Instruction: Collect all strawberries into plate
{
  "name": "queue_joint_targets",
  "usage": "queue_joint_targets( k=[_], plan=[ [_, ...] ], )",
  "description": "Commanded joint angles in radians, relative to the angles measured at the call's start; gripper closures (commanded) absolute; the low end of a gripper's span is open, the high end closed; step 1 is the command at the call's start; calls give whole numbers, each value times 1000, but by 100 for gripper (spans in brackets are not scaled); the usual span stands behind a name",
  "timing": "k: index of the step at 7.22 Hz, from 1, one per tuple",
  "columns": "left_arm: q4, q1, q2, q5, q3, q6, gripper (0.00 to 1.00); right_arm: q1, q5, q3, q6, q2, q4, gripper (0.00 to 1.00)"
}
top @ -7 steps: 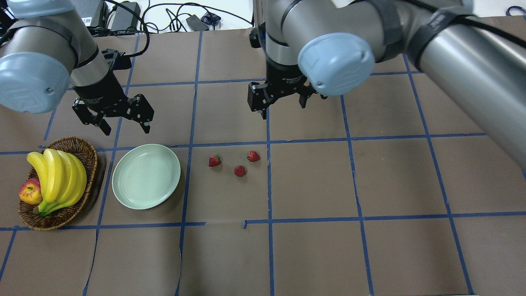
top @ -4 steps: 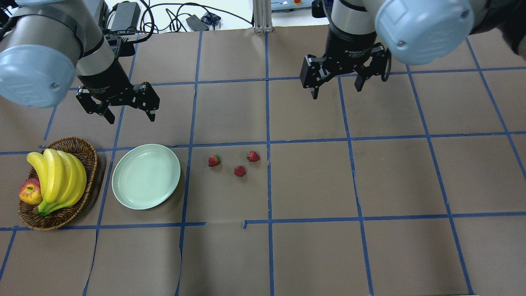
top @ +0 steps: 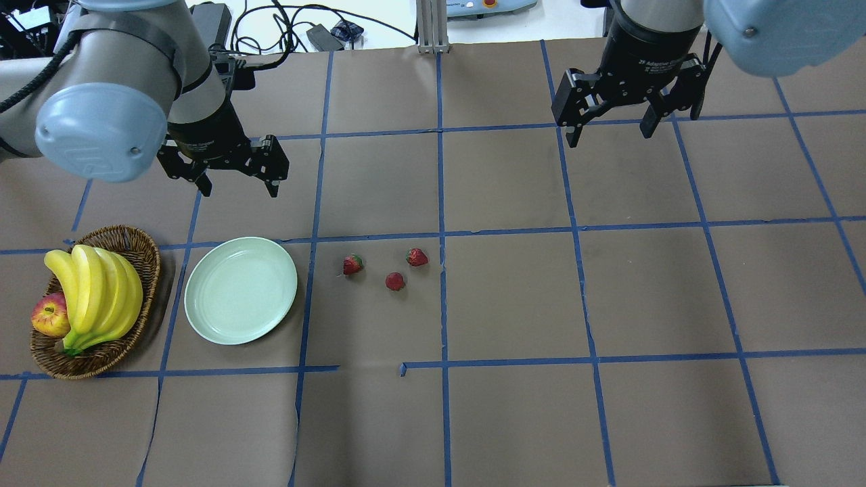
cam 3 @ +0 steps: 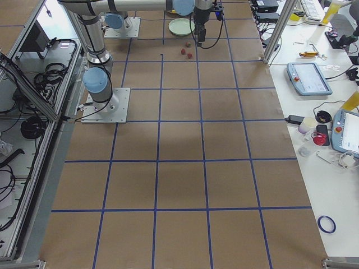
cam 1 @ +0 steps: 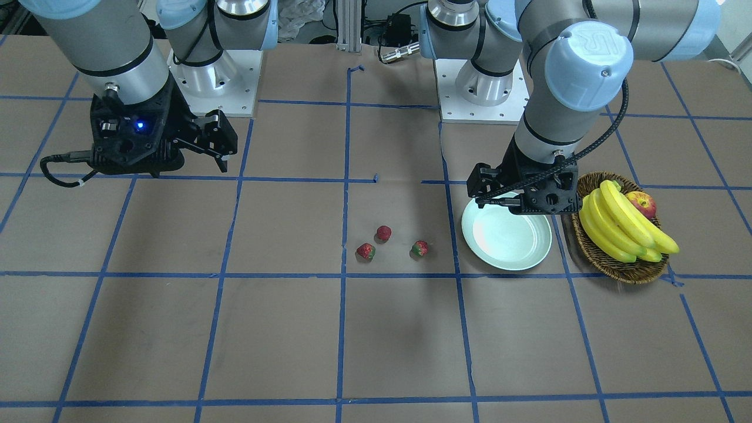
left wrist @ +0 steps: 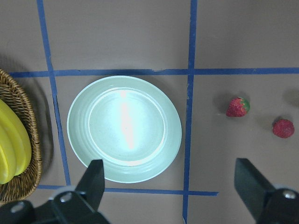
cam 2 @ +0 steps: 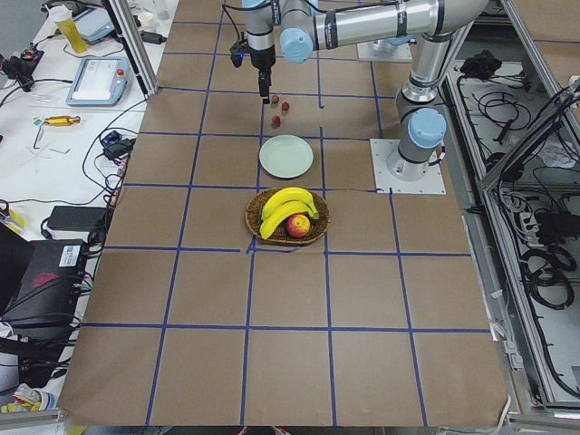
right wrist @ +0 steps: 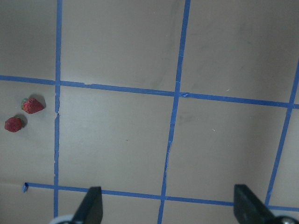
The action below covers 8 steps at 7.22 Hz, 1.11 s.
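Three strawberries (top: 352,264) (top: 417,257) (top: 395,281) lie apart on the brown table, right of the empty mint-green plate (top: 241,289). They also show in the front view (cam 1: 420,248) (cam 1: 365,251) (cam 1: 383,233). My left gripper (top: 238,189) is open and empty, hovering behind the plate. Its wrist view shows the plate (left wrist: 124,128) and two strawberries (left wrist: 238,107) (left wrist: 283,128). My right gripper (top: 609,137) is open and empty, high and far to the back right of the strawberries. Its wrist view shows two strawberries (right wrist: 32,105) (right wrist: 14,124) at the left edge.
A brown wicker basket (top: 132,238) with bananas (top: 95,291) and a red-yellow apple (top: 49,315) stands just left of the plate. Blue tape lines grid the brown paper. Cables and power bricks (top: 318,37) lie beyond the table's back edge.
My right gripper has swung from above the table's middle to the back right, away from the strawberries. My left gripper has shifted right and slightly back. Strawberries and plate have not moved.
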<state>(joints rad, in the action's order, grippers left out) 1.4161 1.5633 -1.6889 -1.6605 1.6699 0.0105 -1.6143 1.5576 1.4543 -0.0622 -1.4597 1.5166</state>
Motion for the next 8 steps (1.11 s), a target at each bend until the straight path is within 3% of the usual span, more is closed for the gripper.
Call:
queue_joint_targets(
  k=[1, 4, 8],
  plan=[
    [-6, 1, 1, -1, 4, 0, 0, 4, -5, 4, 5, -1, -3, 0],
    [-3, 1, 6, -2, 5, 0, 0, 2, -5, 3, 5, -4, -9, 0],
    [-31, 21, -70, 116, 40, -30, 0, -2, -2, 8, 5, -4, -10, 0]
  ],
)
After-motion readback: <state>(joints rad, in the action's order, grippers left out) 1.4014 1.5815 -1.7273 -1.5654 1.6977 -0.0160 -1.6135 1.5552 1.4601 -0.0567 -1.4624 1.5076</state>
